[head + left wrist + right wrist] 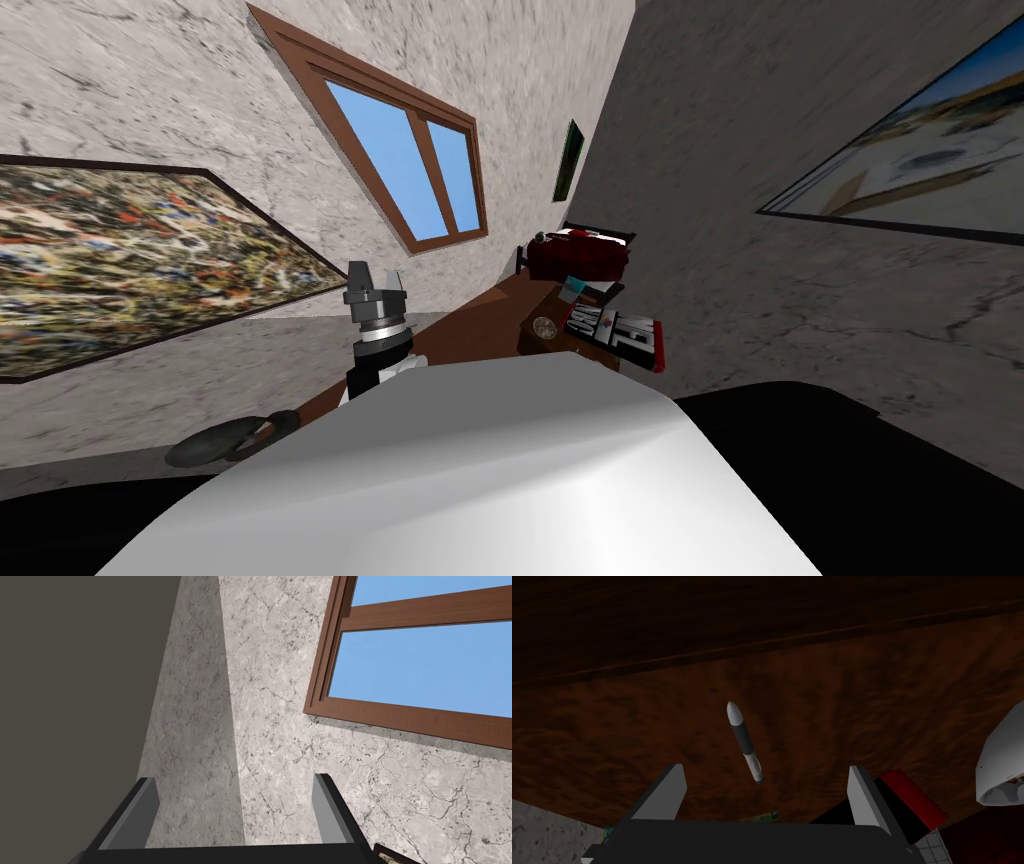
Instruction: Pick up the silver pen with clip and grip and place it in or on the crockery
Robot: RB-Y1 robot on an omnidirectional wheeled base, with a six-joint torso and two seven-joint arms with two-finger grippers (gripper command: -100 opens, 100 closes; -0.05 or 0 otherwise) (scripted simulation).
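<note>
The silver pen (744, 741), with a dark grip band, lies on a dark brown wooden tabletop (862, 691). My right gripper (766, 771) hovers over it, open, the pen's near end lying between the fingertips and touching neither. In the head view a small round dish (545, 327) sits on the brown table (470, 330). My left gripper (377, 275) is raised beside the table and points at the wall. Its fingers (147, 796) stand open with nothing between them.
A red and black box (907, 806) lies close beside one right finger. A small green item (762, 817) shows by the gripper body. A white rounded object (999, 761) lies off to the side. A dark red bag (578, 255) and a black and red box (615, 330) crowd the table.
</note>
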